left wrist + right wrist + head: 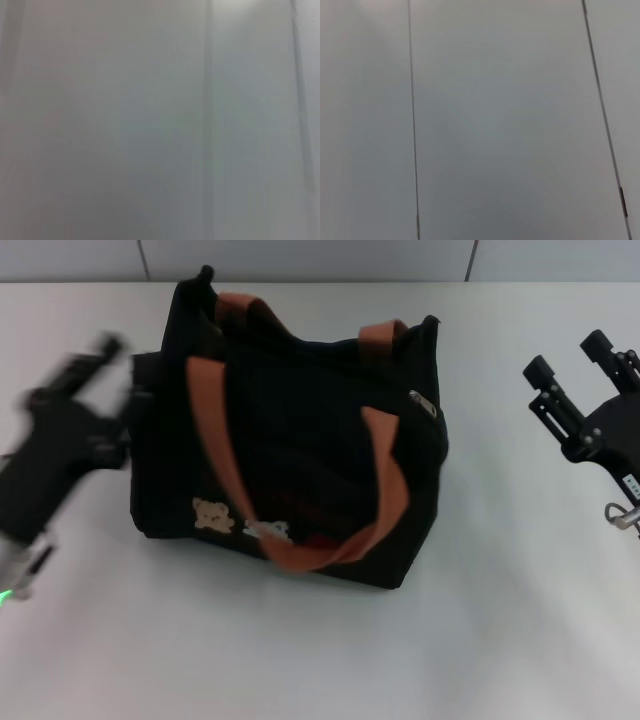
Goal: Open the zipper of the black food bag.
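Observation:
The black food bag point(300, 440) stands in the middle of the white table in the head view. Its two orange-brown straps point(220, 440) flop over the top and front, and a bear patch point(213, 515) sits low on the front. The zipper shows as a small silver pull tab point(422, 402) at the bag's right top corner; the black zip line itself is hard to make out. My left gripper point(120, 365) is motion-blurred close beside the bag's left side. My right gripper point(568, 358) hovers open to the right of the bag, apart from it and holding nothing.
The white table point(320, 650) extends in front of the bag and to both sides. A wall with panel seams point(140, 255) runs behind it. Both wrist views show only pale flat panels with thin seams point(412, 120).

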Tool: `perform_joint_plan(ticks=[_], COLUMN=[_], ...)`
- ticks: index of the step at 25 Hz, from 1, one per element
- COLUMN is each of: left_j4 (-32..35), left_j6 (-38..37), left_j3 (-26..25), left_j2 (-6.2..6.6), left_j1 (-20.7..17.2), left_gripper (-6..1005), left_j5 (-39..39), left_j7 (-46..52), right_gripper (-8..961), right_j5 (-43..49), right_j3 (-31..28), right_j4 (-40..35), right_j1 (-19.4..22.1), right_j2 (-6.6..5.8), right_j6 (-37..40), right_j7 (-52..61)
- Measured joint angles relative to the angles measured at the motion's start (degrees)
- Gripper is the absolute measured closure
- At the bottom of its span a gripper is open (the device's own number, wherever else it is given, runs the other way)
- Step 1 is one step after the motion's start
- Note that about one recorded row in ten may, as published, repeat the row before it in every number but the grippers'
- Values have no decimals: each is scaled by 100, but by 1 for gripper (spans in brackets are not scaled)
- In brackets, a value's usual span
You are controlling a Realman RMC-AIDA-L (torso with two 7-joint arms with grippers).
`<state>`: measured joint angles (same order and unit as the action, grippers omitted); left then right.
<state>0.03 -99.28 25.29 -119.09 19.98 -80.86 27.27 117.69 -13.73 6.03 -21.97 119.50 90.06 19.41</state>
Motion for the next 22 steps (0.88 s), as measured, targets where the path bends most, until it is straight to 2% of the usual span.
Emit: perform_joint_plan(ticks=[2,4,7,8,10,11,12,13,14,15,16,17,18,19,20,22], left_j4=[32,184,455,1186,1605,1811,2067,2385,2385,2567,2701,2809,2927,2927,2985,3015], left_j6=[-360,-625,-794,-882,-860,-852,-854,-968,-968,-1151,-1310,-1450,-1513,-1513,-1498,-1492], left_j3=[-446,-769,-885,-819,-718,-657,-552,-233,-233,106,452,876,1515,1515,1832,2005], left_j2=[26,50,68,105,151,186,277,460,460,590,698,761,816,816,805,725], left_j1=[-255,-464,-591,-738,-782,-802,-812,-789,-789,-729,-674,-600,-490,-490,-414,-303], left_gripper=[661,574,430,382,305,266,228,189,183,176,170,170,170,170,170,170], left_j5=[7,6,0,-125,-306,-435,-661,-1112,-1112,-1463,-1738,-1980,-2197,-2197,-2304,-2499], left_j7=[236,593,974,1791,2274,2505,2778,3128,3128,3256,3321,3335,3315,3315,3313,3311], right_gripper=[258,244,222,222,222,222,222,222,222,222,222,222,222,222,222,222], right_j5=[0,1,50,98,207,258,308,341,369,390,413,426,430,432,432,434], right_j3=[-16,-37,7,78,343,592,901,1360,1836,2267,2941,3503,4034,4477,4730,5038], right_j4=[-92,-257,-725,-971,-1451,-1688,-1909,-2084,-2212,-2277,-2355,-2405,-2469,-2552,-2610,-2745], right_j1=[2,-8,-71,-103,-195,-250,-310,-377,-441,-495,-565,-633,-695,-741,-767,-815], right_j2=[-7,-15,-39,-49,-107,-150,-201,-269,-342,-392,-452,-471,-455,-404,-358,-207], right_j6=[23,85,437,623,979,1139,1288,1432,1582,1718,1922,2117,2259,2383,2438,2432], right_j7=[333,822,1925,2316,3055,3398,3722,3952,4104,4128,4081,3933,3767,3618,3542,3476])
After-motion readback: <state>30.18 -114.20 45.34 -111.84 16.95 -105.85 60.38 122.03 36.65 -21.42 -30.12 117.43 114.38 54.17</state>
